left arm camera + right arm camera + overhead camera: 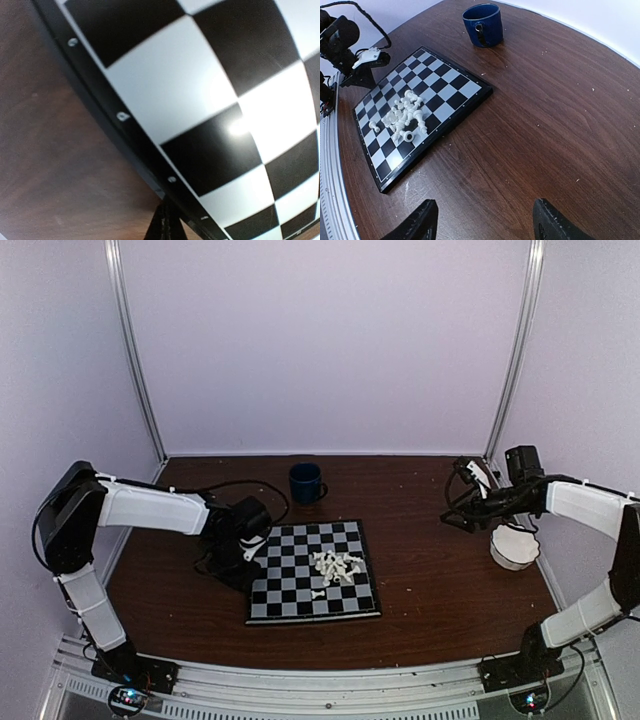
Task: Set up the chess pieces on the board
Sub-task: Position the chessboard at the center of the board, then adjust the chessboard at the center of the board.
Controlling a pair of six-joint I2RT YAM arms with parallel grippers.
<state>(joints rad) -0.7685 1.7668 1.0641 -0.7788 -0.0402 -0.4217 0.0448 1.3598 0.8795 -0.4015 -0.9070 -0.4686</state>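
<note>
The board (300, 602) lies flat in the middle of the table, black and pale checks inside a thin black border. The white chess pieces (337, 566) lie tumbled in a heap on its right half, and one more (318, 594) lies apart toward the near edge. The right wrist view shows the same heap (402, 117) on the board (445, 75). My left gripper (252, 551) is shut and empty, its fingertips (167, 227) at the board's left border (130, 135). My right gripper (485, 225) hangs open and empty over bare wood, right of the board.
A blue mug (306, 482) stands behind the board, also in the right wrist view (482, 17). A white scalloped bowl (514, 548) sits at the right, under my right arm. Walls and metal posts enclose the table on three sides.
</note>
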